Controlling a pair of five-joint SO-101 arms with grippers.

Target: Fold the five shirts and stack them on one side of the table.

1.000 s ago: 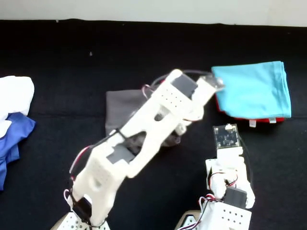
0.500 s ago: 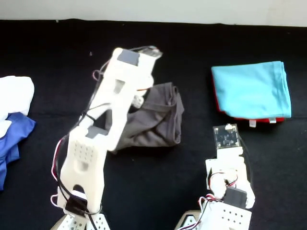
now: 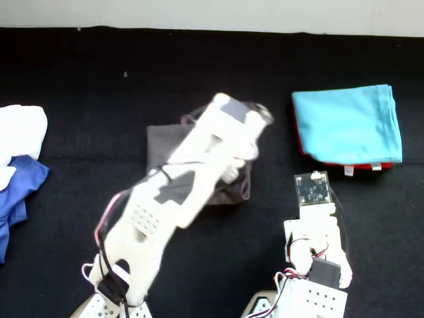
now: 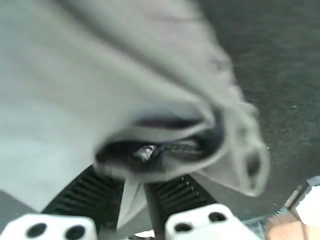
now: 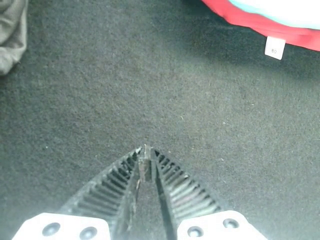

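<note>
On the black table (image 3: 79,73) my left gripper (image 4: 134,186) pinches the grey shirt (image 3: 159,142) at the edge nearest the cyan shirt (image 3: 348,122), cloth trailing away leftward; right gripper (image 5: 145,159) pressed together, empty.

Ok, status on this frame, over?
Left gripper shut on grey shirt, mid-table. Right gripper shut, low over table. Cyan shirt folded on red shirt, right side; white shirt, blue shirt crumpled left. Nothing blocking.

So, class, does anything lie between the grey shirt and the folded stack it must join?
Nothing visible does: bare table separates the grey shirt, pinched in the left gripper, from the cyan-topped stack. The right arm sits nearer the front, beside that path.
</note>
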